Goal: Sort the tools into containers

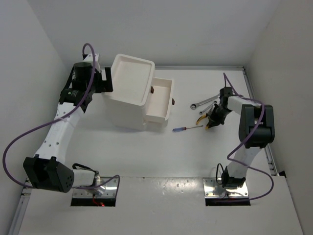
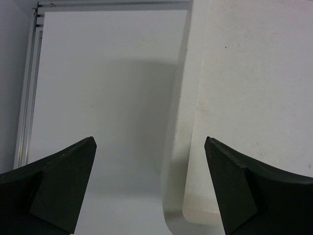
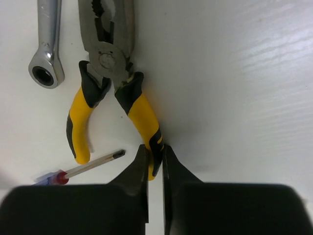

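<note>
While right gripper seemingly pinches yellow-handled pliers, left gripper gapes wide

You are working in a robotics lab test cell, not a home or shop. Plain white panel walls box in a bare white worktop edged with aluminium rail. A white-and-black left robot arm and its right twin stand bolted on metal base plates, trailing purple cables. The only props are a white plastic drawer cabinet and small hand tools such as yellow-handled pliers.
</note>
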`<action>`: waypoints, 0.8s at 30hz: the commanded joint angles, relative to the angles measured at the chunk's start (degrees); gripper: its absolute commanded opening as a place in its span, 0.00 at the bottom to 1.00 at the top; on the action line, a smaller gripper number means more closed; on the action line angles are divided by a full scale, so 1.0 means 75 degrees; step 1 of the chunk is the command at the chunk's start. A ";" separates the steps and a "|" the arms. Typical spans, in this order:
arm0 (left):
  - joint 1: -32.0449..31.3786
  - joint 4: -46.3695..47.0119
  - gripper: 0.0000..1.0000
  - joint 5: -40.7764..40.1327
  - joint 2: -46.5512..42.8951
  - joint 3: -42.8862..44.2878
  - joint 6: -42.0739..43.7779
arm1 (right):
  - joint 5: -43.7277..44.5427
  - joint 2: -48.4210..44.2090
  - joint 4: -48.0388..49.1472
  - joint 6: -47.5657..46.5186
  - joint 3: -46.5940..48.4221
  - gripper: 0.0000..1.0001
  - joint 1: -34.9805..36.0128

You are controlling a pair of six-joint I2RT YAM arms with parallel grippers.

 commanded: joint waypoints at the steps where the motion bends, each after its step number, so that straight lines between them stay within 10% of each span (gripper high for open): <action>1: 0.0073 0.0321 1.00 -0.0050 -0.0228 0.0008 -0.0113 | 0.0198 0.0150 0.0108 0.0052 0.0256 0.00 -0.0025; 13: 0.0073 0.0391 1.00 0.0091 -0.0228 0.0008 -0.0336 | -0.1297 -0.3597 0.0119 -0.1109 0.0359 0.00 0.0431; 24: 0.0073 0.0391 1.00 0.0091 -0.0228 0.0008 -0.0336 | -0.1840 -0.2687 0.0119 -0.0488 0.2727 0.00 0.2751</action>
